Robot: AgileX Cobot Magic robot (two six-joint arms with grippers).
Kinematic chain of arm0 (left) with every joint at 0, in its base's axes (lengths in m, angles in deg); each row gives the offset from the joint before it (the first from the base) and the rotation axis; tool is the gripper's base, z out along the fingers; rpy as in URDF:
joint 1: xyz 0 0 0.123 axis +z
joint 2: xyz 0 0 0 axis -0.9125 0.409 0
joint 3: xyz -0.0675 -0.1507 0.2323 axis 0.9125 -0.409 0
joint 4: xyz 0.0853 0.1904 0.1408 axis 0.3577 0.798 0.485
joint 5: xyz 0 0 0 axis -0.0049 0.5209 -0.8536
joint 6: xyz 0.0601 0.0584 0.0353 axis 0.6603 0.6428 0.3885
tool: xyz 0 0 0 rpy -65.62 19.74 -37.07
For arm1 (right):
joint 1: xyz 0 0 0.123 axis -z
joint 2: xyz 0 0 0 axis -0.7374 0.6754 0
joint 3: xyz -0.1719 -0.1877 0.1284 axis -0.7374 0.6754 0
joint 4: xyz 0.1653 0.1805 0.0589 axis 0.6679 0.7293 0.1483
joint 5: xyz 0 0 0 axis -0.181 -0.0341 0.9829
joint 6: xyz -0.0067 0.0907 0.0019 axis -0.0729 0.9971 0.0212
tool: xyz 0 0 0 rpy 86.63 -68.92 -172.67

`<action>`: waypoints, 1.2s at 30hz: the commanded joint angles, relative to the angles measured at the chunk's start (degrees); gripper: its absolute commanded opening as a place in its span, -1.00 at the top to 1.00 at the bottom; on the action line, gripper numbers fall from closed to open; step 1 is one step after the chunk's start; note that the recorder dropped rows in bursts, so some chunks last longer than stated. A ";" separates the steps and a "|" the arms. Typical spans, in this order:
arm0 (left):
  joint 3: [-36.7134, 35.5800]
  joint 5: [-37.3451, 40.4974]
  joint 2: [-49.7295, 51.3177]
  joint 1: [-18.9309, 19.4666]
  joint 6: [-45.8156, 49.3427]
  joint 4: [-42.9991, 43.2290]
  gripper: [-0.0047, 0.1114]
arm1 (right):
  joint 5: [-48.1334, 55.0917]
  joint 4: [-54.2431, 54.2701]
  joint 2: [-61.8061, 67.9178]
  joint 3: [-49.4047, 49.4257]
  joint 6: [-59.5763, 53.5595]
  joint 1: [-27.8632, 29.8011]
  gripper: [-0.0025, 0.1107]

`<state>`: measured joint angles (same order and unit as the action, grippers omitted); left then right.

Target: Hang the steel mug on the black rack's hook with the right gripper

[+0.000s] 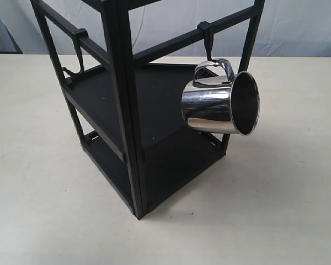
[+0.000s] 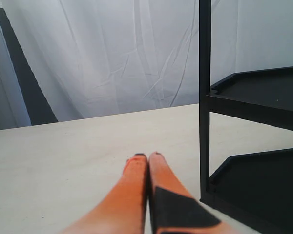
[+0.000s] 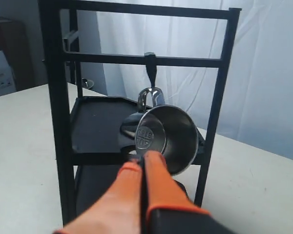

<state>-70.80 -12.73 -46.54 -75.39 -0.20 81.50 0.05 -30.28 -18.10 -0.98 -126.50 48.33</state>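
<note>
The steel mug (image 1: 215, 107) hangs by its looped handle from the hook (image 1: 208, 41) on a cross rail of the black rack (image 1: 121, 83), tilted with its mouth facing outwards. Neither gripper shows in the exterior view. In the right wrist view, the mug (image 3: 166, 136) hangs under the hook (image 3: 150, 68) inside the rack frame (image 3: 56, 97). My right gripper (image 3: 142, 155) is shut with nothing between its orange fingers, and it is drawn back from the mug's mouth. My left gripper (image 2: 147, 156) is shut and empty over the table, beside a rack post (image 2: 203, 97).
The rack stands on a pale table (image 1: 38, 165). A second black hook (image 1: 77, 55) hangs on the rack's left rail. White curtains (image 2: 127, 58) close off the background. A dark box (image 3: 7, 53) sits beyond the table.
</note>
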 commanded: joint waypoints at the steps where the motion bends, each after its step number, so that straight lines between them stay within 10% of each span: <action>1: -0.02 -0.30 -0.27 -0.27 -0.14 0.04 0.89 | -8.89 0.67 -0.88 4.86 -0.30 -1.47 0.97; 14: -0.02 -0.30 -0.27 -0.27 -0.14 0.04 0.89 | -27.89 2.08 -0.88 23.49 0.87 -1.47 0.97; 36: -0.02 -0.30 -0.27 -0.27 -0.14 0.04 0.89 | -29.88 3.85 -0.88 23.49 0.87 -1.47 0.97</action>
<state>-70.80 -12.73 -46.54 -75.39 -0.20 81.50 -29.37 -26.58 -18.67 22.33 -125.67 46.99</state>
